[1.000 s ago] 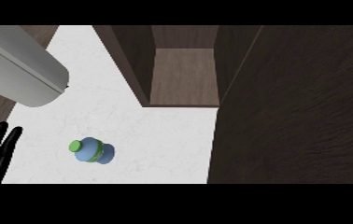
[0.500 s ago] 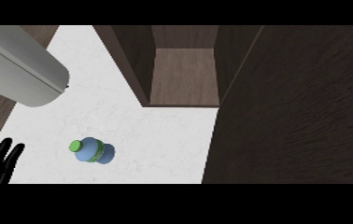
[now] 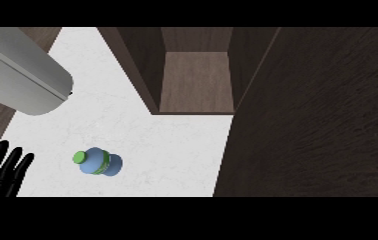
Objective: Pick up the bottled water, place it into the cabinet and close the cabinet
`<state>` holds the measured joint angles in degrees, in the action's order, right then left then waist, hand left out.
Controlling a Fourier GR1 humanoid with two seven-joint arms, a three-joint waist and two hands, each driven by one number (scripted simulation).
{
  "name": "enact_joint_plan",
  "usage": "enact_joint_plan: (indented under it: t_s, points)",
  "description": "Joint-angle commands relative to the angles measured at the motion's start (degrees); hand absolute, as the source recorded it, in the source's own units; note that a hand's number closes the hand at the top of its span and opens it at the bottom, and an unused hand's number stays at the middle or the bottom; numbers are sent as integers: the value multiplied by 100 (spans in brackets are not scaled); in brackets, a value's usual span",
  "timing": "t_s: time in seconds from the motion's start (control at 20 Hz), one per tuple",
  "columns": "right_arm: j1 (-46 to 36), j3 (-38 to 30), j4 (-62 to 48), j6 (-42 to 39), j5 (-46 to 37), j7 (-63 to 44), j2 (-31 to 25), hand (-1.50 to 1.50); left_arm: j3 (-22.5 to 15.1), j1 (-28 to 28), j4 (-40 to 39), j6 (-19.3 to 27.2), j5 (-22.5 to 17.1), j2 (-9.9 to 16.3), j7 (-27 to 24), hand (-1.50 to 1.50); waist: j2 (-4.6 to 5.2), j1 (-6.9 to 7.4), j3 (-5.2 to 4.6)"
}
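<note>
Plainly, the small blue bottled water with a green cap stands on the white marbled counter in the lower left of the frame, untouched. Just to its left, at the lower left edge, a black hand shows its fingers straight and spread, pointing up the frame and apart from the bottle; it is probably the left hand, though the forearm is cut off. The right hand is not seen. A pale grey rounded shape fills the upper left. The dark wooden cabinet lies open in the upper middle, its brown shelf bare, with a dark door panel down the right. The pick-up has not begun; next the hand must move right and close round the bottle.
</note>
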<state>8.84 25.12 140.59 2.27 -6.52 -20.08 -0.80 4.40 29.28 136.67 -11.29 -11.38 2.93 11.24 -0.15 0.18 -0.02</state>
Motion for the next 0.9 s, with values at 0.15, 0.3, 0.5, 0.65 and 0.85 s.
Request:
enact_joint_plan:
  t_s: [0.15, 0.3, 0.5, 0.65, 0.85]
  points:
    - [299, 425, 399, 162, -612, -39, -125, -150, -168, -254, -234, 162, 603, -272, -49, -150, 2, -36, 1]
    - [-109, 858, 65, 462, -1043, -143, 70, -150, 248, -610, -1171, 42, 464, -169, -515, -150, 5, -39, -6]
    - [-464, 594, 251, 417, -805, -611, -60, -150, 612, -1040, -2118, -72, 314, 6, -793, -150, 15, -48, -10]
    - [-30, 721, 663, 483, -815, -583, -260, -150, 708, -906, -2237, -73, 459, 58, -792, -150, 1, -63, -3]
    - [-100, 874, 460, 570, -927, -427, -327, -150, 467, -715, -2696, -136, 700, -113, -1212, -150, 1, -40, -3]
